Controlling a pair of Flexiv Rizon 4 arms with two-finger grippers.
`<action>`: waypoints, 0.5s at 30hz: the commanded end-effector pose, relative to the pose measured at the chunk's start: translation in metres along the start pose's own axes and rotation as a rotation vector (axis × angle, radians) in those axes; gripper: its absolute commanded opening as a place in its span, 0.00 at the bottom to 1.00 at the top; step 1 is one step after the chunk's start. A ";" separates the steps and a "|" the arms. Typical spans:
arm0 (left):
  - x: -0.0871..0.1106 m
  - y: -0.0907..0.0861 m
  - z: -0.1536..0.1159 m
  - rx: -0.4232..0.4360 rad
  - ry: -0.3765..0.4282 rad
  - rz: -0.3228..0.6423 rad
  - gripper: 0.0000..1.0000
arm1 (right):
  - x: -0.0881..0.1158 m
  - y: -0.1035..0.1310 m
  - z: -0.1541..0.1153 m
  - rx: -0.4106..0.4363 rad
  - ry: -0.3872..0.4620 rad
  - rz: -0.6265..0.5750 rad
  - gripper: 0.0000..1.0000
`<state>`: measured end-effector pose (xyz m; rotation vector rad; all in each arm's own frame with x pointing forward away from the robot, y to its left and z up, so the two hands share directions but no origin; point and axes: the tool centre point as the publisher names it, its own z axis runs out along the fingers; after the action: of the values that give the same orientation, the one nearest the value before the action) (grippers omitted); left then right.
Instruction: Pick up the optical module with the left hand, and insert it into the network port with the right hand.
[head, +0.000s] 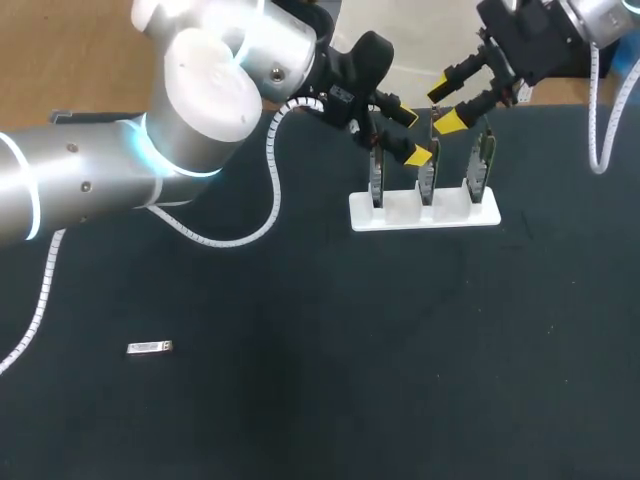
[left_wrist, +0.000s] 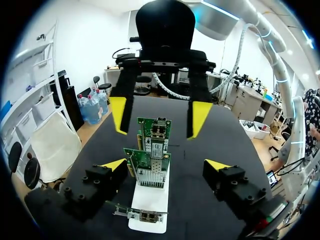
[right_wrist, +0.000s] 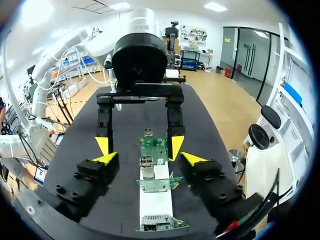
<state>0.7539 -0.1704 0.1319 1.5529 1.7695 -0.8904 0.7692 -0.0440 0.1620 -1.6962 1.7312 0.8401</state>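
left gripper (head: 408, 135) wide, empty, beside white rack (head: 424, 212) of network cards (head: 428, 170) | right gripper (head: 447, 106) wide, empty, above same rack | another optical module (head: 150, 347) flat on table (head: 320, 390), well apart from both | step: release module in middle card's port; judgement: right opens and draws clear, so the module stays in the port

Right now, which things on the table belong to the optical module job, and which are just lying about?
For the job: optical modules, one in the middle card's port, one lying flat apart from the rest; three network cards upright in a white stand; left gripper and right gripper, both open by the cards.
Just there: black table, bearing it all.
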 end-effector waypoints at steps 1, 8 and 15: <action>-0.001 0.002 0.001 0.003 0.005 -0.002 1.00 | 0.000 0.002 -0.006 0.003 -0.014 -0.007 1.00; -0.001 0.002 0.001 0.003 0.005 -0.002 1.00 | -0.008 0.000 -0.019 -0.002 -0.059 -0.027 1.00; -0.001 0.002 0.001 0.003 0.005 -0.002 1.00 | -0.019 -0.001 -0.028 -0.032 -0.099 -0.055 1.00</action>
<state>0.7539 -0.1704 0.1319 1.5528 1.7694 -0.8904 0.7659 -0.0505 0.1926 -1.6791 1.6140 0.8990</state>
